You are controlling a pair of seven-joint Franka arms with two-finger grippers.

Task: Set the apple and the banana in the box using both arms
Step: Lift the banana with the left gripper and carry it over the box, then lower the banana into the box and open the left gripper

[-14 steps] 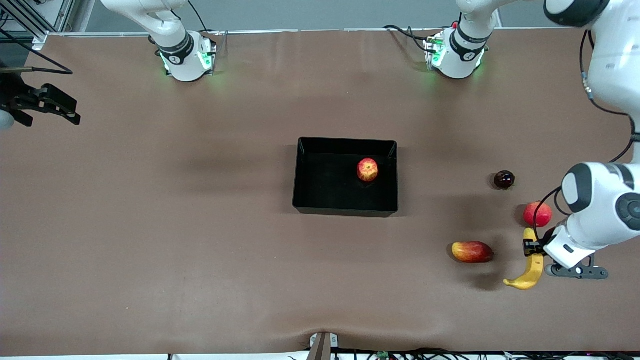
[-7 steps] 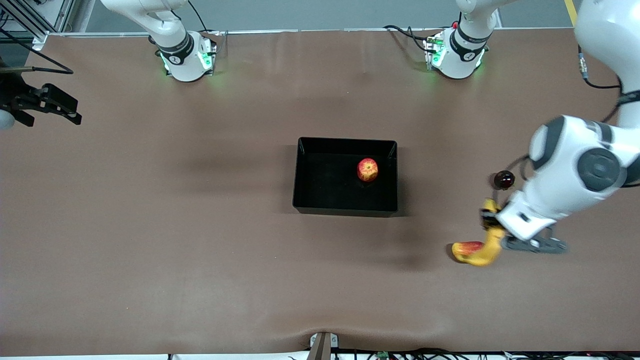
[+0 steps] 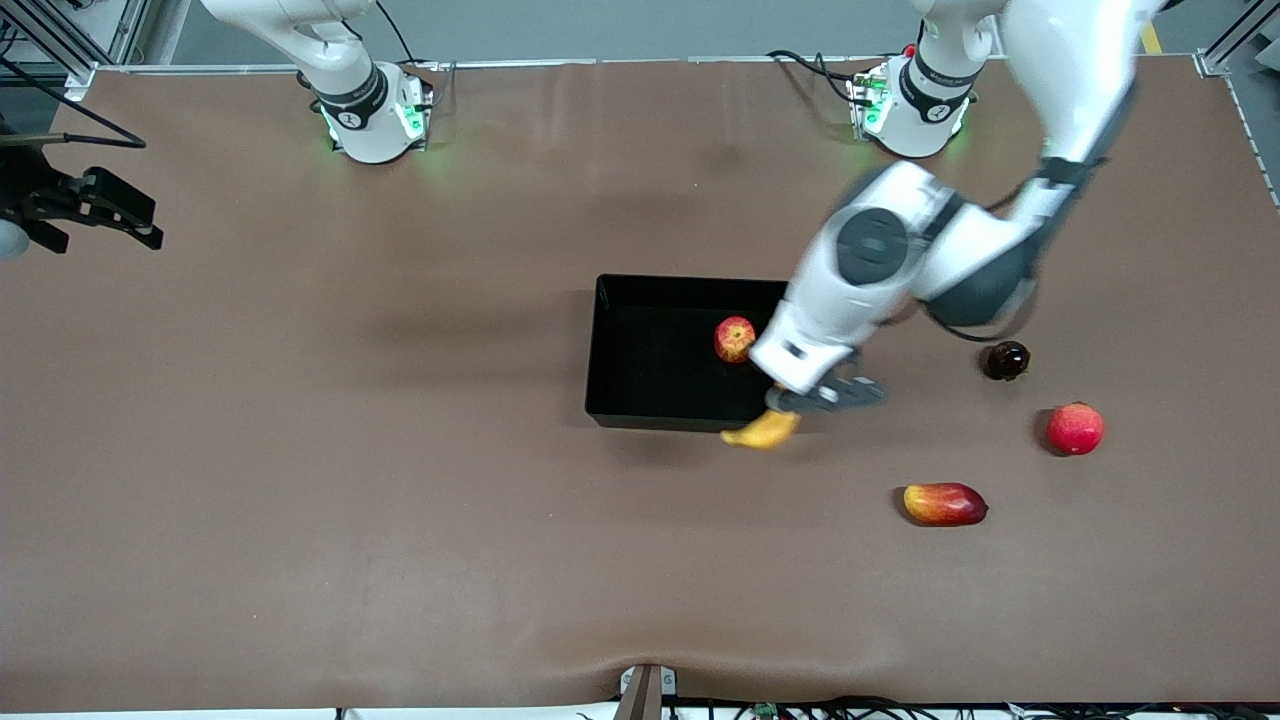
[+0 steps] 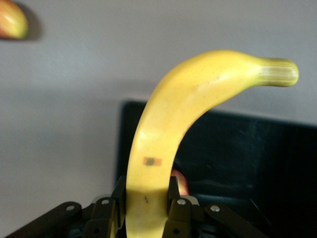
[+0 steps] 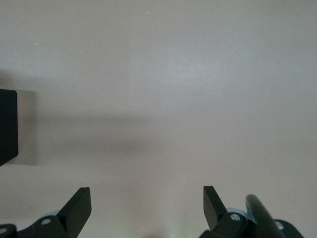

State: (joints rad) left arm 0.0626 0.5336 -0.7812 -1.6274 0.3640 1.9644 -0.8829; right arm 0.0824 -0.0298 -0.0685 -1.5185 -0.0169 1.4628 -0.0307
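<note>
You are in the carry step. Your left gripper [image 3: 790,402] is clamped on the banana [image 3: 762,430] near 1 end, and it hangs over the corner of the box [image 3: 610,350] nearest the front camera on the left arm's side. Most of the banana pokes out past the rim, over the bare table [image 3: 400,520]. The apple [image 3: 735,338] already lies inside the box, toward the left arm's end, so 1 of 2 fruits looks done.

Next you probably need to bring the banana fully over the box floor, clear of the apple, lower it, then let go. Its long free end could catch the rim if you descend where you are.

Your right gripper [image 5: 147,208] waits with its fingers spread wide and empty, over bare table at the right arm's end, well apart from the box.

The left wrist view shows the fingers [image 4: 119,201] pinching the banana [image 4: 198,104], with the apple [image 4: 181,182] mostly hidden under it. In the front view the arm covers the grip point and part of the box wall. Three other fruits lie on the table untouched.
</note>
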